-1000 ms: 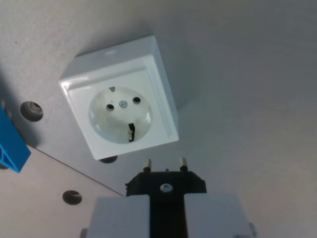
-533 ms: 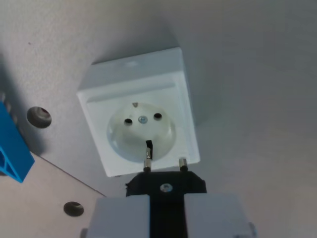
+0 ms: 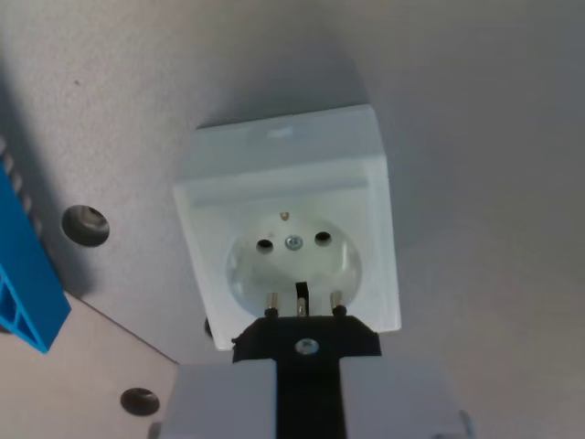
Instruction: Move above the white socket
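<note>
Camera shifted over white socket (image 3: 291, 251); end effector (image 3: 306, 393) clamps black plug (image 3: 306, 340), pins overlapping socket recess

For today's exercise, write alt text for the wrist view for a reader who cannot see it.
A black plug, held in the tool, points two metal pins at a white socket on a grey surface. A blue part sits at the view's left edge.
</note>
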Motion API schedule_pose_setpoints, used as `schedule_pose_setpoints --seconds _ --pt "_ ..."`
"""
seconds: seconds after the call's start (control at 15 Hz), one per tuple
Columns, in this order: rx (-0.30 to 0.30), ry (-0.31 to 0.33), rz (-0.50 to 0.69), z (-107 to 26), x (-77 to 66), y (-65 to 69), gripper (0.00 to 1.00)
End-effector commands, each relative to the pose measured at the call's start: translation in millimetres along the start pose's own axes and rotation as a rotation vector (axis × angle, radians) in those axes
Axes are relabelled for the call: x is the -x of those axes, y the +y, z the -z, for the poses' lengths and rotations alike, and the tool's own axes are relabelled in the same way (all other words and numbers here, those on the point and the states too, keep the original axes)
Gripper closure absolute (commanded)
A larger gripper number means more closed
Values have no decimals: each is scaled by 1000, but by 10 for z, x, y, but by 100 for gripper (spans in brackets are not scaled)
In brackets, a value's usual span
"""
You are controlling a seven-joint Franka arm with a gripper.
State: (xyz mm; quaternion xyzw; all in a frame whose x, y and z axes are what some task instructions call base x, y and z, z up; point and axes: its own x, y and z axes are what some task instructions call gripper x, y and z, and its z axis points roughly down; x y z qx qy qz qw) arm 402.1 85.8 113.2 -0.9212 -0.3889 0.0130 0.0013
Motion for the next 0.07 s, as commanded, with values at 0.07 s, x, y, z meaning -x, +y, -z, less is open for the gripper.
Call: schedule_pose_setpoints --seconds 0.07 --pt "97 86 48 -85 34 -60 100"
